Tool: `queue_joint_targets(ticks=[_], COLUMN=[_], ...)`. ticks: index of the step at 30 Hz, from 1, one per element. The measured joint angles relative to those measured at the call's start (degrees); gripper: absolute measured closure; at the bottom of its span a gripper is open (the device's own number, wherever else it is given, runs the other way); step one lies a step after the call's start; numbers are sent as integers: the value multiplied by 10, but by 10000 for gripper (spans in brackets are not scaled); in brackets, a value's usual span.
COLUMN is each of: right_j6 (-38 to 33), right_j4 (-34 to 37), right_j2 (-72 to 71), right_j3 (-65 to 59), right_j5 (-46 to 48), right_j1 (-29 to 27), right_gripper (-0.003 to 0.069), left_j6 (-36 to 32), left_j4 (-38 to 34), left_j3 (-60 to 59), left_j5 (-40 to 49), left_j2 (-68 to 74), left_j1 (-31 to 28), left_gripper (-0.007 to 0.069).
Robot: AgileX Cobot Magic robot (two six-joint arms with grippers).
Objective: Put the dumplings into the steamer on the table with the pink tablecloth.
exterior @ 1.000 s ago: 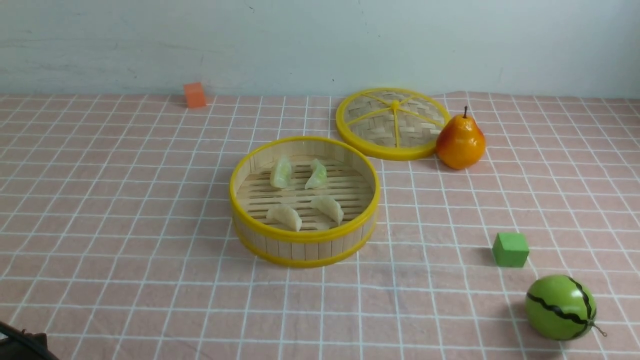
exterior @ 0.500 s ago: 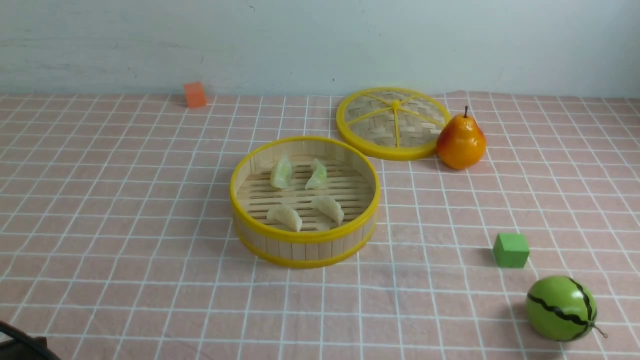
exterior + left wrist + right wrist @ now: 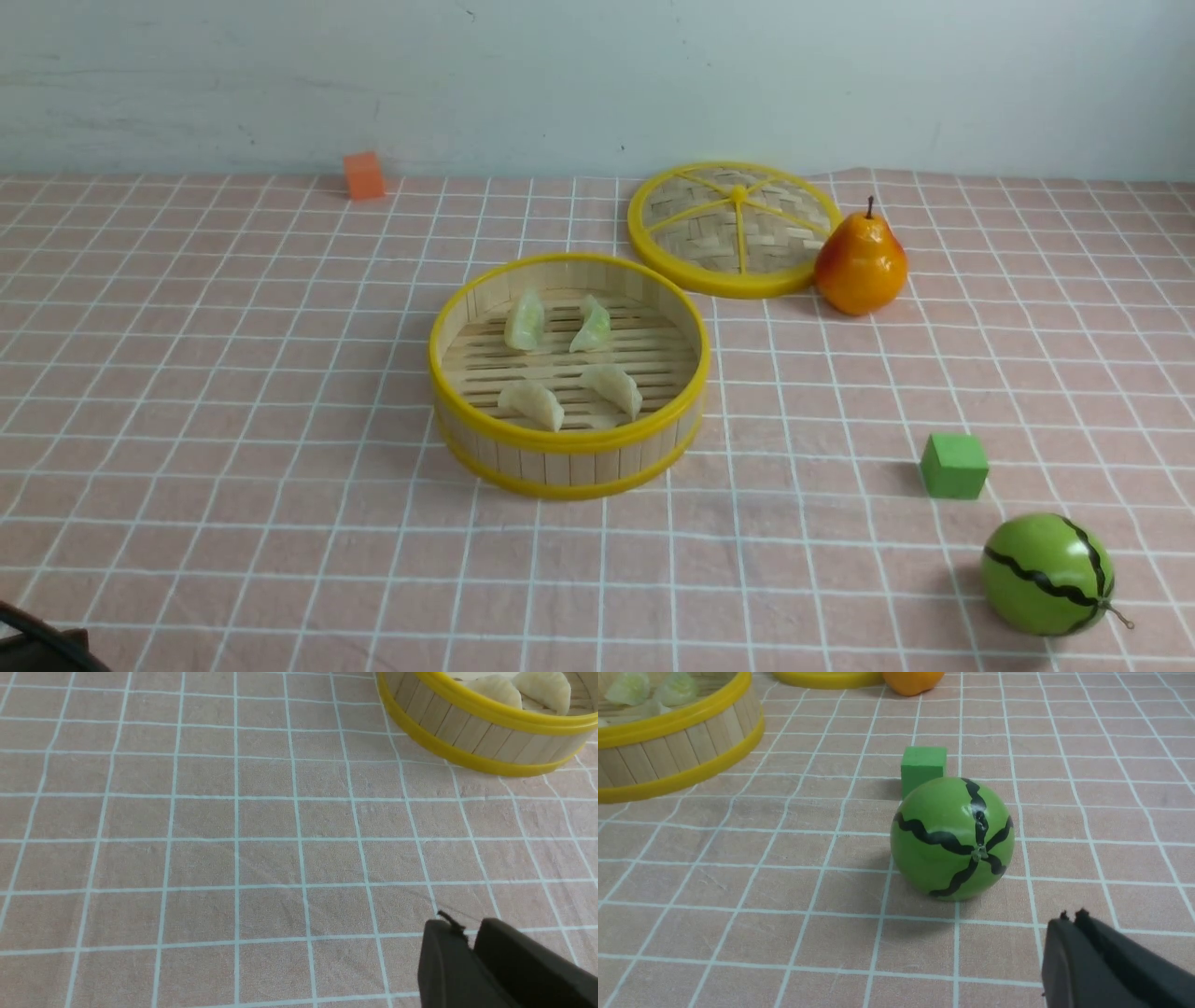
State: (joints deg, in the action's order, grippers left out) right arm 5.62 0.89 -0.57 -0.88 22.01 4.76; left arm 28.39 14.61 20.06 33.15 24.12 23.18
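The steamer (image 3: 568, 446) stands mid-table on the pink tablecloth (image 3: 233, 392). Inside lie two pale green dumplings (image 3: 526, 320) (image 3: 591, 325) at the back and two cream-white dumplings (image 3: 532, 404) (image 3: 612, 387) at the front. In the left wrist view the steamer's wall (image 3: 472, 732) and the two white dumplings (image 3: 544, 688) show. My left gripper (image 3: 469, 931) is slightly open and empty, low over bare cloth, well short of the steamer. My right gripper (image 3: 1070, 919) is shut and empty, near the toy watermelon. Only a dark bit of the left arm (image 3: 37, 644) shows in the front view.
The flat woven lid (image 3: 735, 227) lies behind the steamer with an orange pear (image 3: 860, 263) beside it. A green cube (image 3: 953, 465) and a toy watermelon (image 3: 1046, 574) sit at the front right. An orange cube (image 3: 363, 176) stands at the back left by the wall.
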Motion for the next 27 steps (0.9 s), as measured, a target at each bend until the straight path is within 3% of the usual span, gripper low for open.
queue_joint_targets(ticks=[14, 23, 27], right_j6=[0, 0, 0], right_j4=[0, -2, -2], right_j2=[0, 0, 0], right_j3=[0, 0, 0], right_j5=[1, 1, 1], right_j1=[0, 0, 0], right_gripper=[647, 637, 635], left_j6=[0, -2, -1], left_j4=[1, 2, -62], left_j3=[-6, -182, -215], left_j5=[-9, -136, -161], left_j2=[-1, -85, -179], left_j1=[0, -6, -40], left_gripper=[522, 515, 515])
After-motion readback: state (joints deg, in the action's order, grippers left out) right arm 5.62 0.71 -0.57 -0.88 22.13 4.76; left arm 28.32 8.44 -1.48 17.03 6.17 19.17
